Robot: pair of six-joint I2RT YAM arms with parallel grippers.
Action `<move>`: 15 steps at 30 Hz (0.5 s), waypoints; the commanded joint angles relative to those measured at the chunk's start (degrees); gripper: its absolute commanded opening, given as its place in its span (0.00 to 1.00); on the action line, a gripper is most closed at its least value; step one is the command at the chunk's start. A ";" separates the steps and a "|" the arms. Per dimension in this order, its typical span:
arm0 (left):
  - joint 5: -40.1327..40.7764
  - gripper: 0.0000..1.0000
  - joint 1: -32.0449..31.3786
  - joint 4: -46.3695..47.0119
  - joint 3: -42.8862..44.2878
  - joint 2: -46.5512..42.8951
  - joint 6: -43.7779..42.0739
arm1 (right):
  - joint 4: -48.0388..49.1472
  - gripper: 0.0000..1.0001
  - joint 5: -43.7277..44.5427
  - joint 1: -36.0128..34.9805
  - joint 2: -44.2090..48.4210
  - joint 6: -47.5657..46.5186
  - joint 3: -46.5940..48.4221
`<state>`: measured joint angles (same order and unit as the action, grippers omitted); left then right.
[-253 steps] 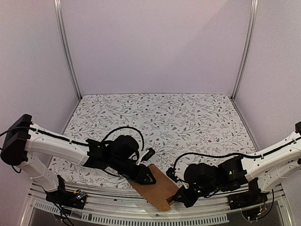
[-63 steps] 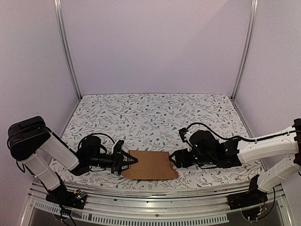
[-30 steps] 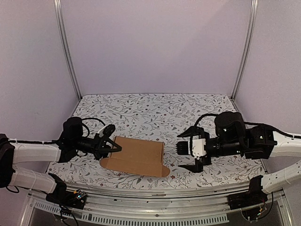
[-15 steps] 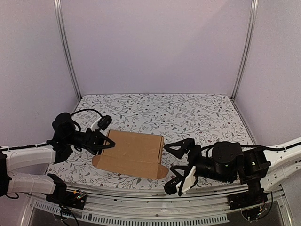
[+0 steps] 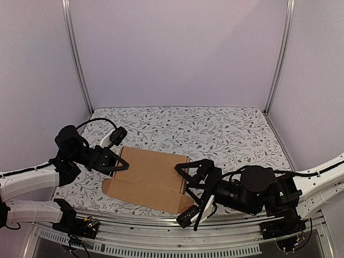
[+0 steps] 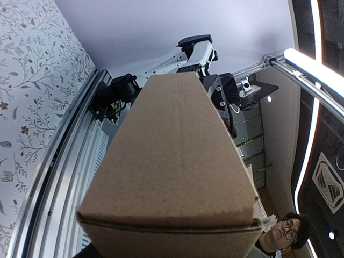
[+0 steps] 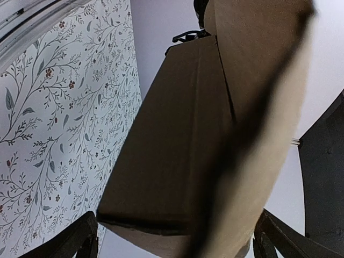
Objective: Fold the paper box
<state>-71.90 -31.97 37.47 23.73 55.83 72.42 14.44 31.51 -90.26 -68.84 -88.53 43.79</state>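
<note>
The paper box (image 5: 148, 177) is a plain brown carton, held well above the floral table near its front left. My left gripper (image 5: 122, 161) is shut on its left end. From the left wrist, the box (image 6: 172, 156) fills the view and hides the fingers. My right gripper (image 5: 183, 195) is open at the box's right end, one finger above it and one below, with the rounded flap (image 5: 185, 203) between them. Seen from the right wrist, the box (image 7: 177, 150) and a blurred flap (image 7: 269, 107) lie between the spread fingers (image 7: 80, 239).
The floral table (image 5: 215, 134) is walled by white panels with metal posts (image 5: 78, 59) at the back corners. An aluminium rail (image 5: 161, 244) runs along the near edge by the arm bases. A person's face (image 6: 287, 231) shows beyond the rail.
The left gripper has carried the box slightly back and left. The right arm rose from the near edge and slid left, bringing its open fingers around the box's right end.
</note>
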 commanded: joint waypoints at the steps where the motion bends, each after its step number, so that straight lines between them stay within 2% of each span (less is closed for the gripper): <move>1: -0.28 0.00 -0.99 -3.73 1.48 -0.51 -3.44 | 9.68 0.99 2.14 -1.11 -3.38 -10.24 -0.39; 7: -0.30 0.00 -1.16 -6.15 1.52 -0.55 -5.01 | 15.26 0.98 3.48 -1.56 -6.41 -17.43 -0.66; 10: -0.05 0.00 -1.17 -8.48 1.74 -0.66 -6.49 | 15.31 0.90 3.86 -1.79 -6.35 -17.90 -0.42; 13: -0.04 0.00 -1.18 -9.72 1.94 -0.55 -7.38 | 15.34 0.77 4.42 -1.92 -6.31 -17.97 -0.58; 15: -0.01 0.00 -1.17 -9.96 1.88 -0.46 -7.53 | 15.53 0.76 4.72 -2.10 -6.09 -18.00 -0.91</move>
<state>-71.57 -32.32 30.44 24.43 55.79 67.11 27.09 34.41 -91.79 -74.98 -105.38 43.48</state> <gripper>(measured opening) 0.503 0.769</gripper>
